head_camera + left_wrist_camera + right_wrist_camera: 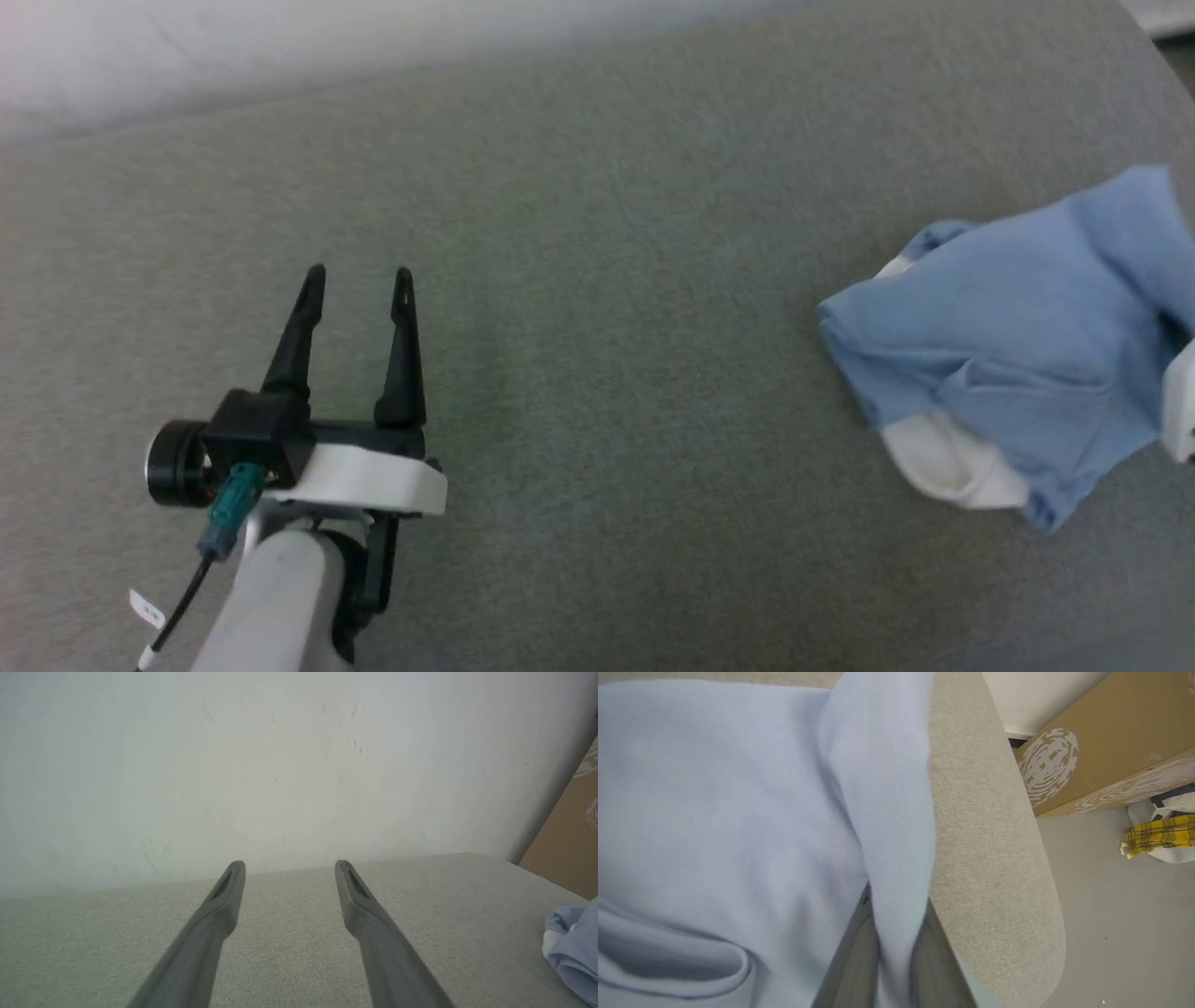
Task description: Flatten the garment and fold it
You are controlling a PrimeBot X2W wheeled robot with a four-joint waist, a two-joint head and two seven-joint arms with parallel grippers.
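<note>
Right gripper (896,905) clamped on a fold of the garment (738,812); light blue cloth runs up between its fingers and spreads across the left of the right wrist view. Garment sits bunched, not flat, at the right end of the grey padded surface (597,280), near its edge, with white trim showing at the bottom. Left gripper (359,273) released, jaws wide apart with nothing between them, over bare surface, well apart from the garment, pointing toward the white wall (280,765). Cardboard box (1111,742) and yellow plaid cloth (1157,835) on the floor beyond the surface edge.
</note>
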